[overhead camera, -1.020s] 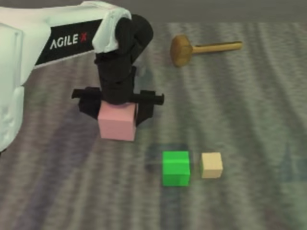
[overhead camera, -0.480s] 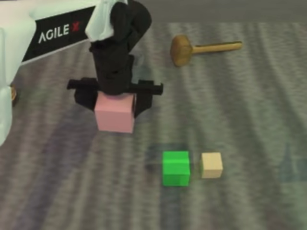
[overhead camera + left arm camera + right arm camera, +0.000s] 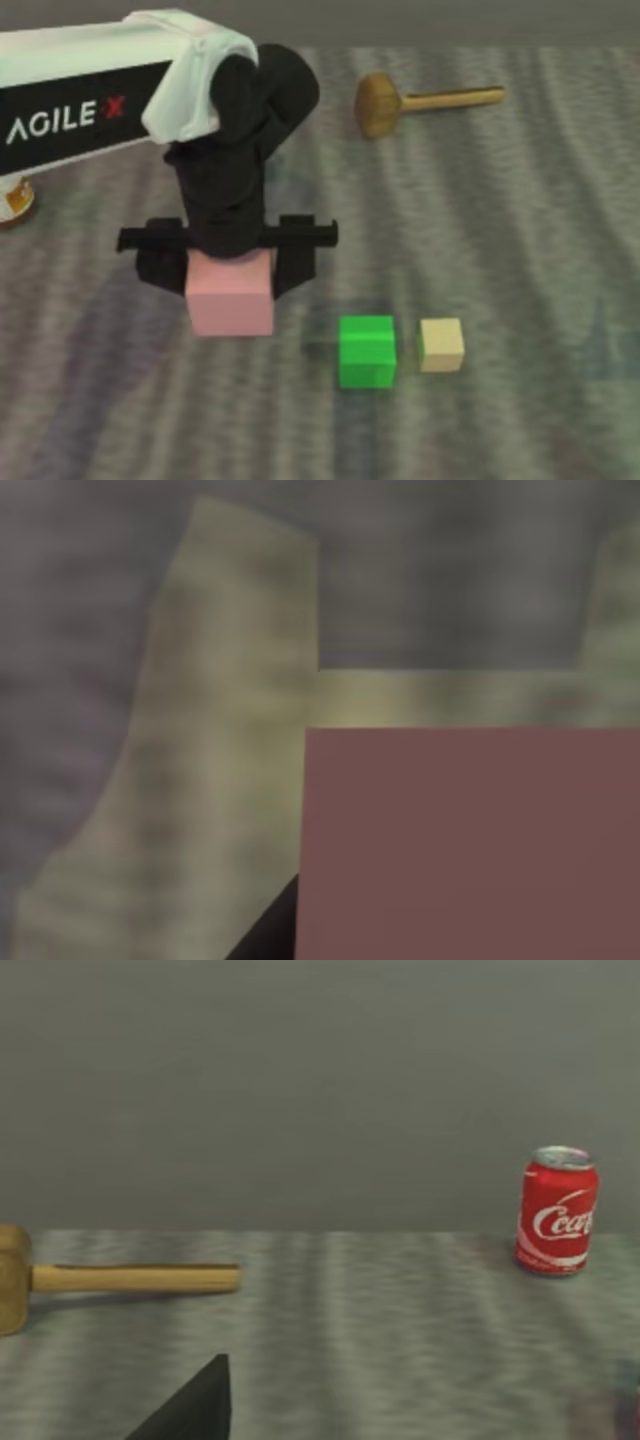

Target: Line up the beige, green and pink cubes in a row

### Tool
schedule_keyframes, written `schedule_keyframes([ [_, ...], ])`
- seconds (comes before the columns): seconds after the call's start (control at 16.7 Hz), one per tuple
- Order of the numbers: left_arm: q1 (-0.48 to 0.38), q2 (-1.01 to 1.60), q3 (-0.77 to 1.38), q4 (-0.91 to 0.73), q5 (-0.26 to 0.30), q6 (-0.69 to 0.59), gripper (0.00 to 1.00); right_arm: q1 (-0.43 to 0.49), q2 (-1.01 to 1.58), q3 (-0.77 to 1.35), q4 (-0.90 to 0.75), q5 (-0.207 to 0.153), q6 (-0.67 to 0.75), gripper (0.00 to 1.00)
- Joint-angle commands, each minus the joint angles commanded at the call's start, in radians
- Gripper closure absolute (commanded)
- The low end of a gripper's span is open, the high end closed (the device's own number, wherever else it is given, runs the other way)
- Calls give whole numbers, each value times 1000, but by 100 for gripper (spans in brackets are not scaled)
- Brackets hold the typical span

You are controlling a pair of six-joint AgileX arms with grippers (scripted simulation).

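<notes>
Left gripper (image 3: 228, 262) clenched on pink cube (image 3: 231, 294), just left of green cube (image 3: 367, 350); beige cube (image 3: 441, 344) sits just right of green. Surface (image 3: 520, 200): grey, streaked; wall behind plain grey. Mallet (image 3: 400, 101) at rear, cola can (image 3: 557, 1210) near wall. Vs. 1 s ago: gripper w/ pink cube has moved nearer the row's line. Right gripper barely seen.

The top view looks down at a slant on the tabletop (image 3: 520, 200). The left wrist view sits close over the pink cube (image 3: 470, 845). The right wrist view looks level across the tabletop, sharing the mallet (image 3: 110, 1280) with the top view.
</notes>
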Motion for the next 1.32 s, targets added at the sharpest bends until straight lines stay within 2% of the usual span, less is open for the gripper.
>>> schedule_keyframes([
  [0.42, -4, -13, -33, 20, 0, -15, 100, 0, 0, 0, 0, 0, 0, 0],
  [0.78, -8, 56, -172, 239, 0, -18, 100, 0, 0, 0, 0, 0, 0, 0],
  [1.08, -10, 68, -192, 265, 0, -19, 100, 0, 0, 0, 0, 0, 0, 0],
  [1.32, -10, 68, -192, 265, 0, -19, 70, 0, 0, 0, 0, 0, 0, 0],
])
